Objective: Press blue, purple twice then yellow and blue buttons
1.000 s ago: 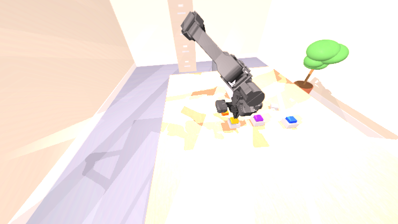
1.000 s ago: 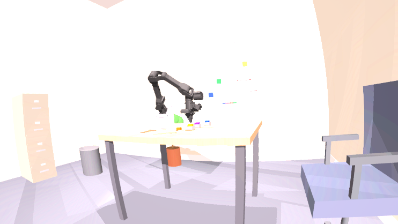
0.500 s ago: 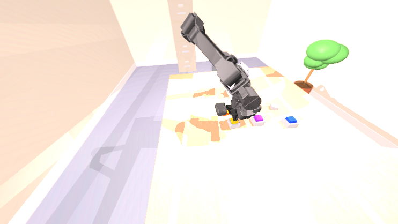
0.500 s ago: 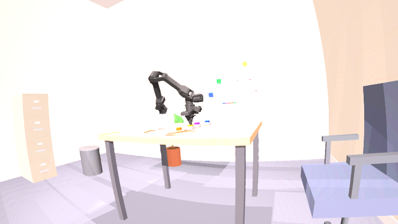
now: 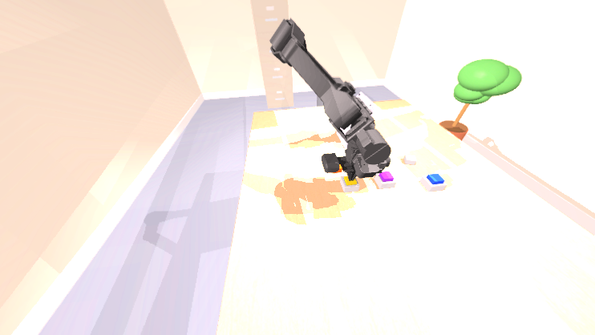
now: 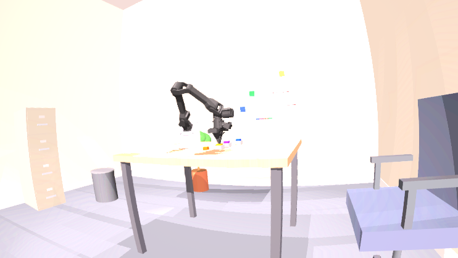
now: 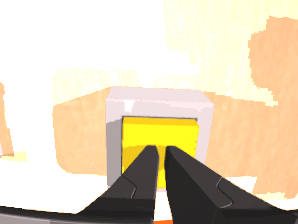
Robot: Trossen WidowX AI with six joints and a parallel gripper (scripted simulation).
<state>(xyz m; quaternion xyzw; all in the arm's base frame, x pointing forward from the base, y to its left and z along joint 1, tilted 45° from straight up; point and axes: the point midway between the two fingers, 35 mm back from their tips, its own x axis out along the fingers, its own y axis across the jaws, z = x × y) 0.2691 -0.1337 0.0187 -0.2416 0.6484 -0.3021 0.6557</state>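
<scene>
With its tips together and nothing between them, the claw [image 5: 351, 178] [image 6: 219, 142] [image 7: 160, 155] points down at the yellow button [image 5: 350, 181] [image 6: 219, 144] [image 7: 159, 131], whose cap faces up, looking nearly square.

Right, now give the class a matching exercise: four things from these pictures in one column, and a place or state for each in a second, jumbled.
Things
1. pincer
2. blue button
3. purple button
4. potted plant

Places or states
A. between the yellow button and the blue one
B. beyond the table's edge
C. shut, at the yellow button
D. farthest right of the three buttons in the top view

Pairs: 1-C, 2-D, 3-A, 4-B
</scene>
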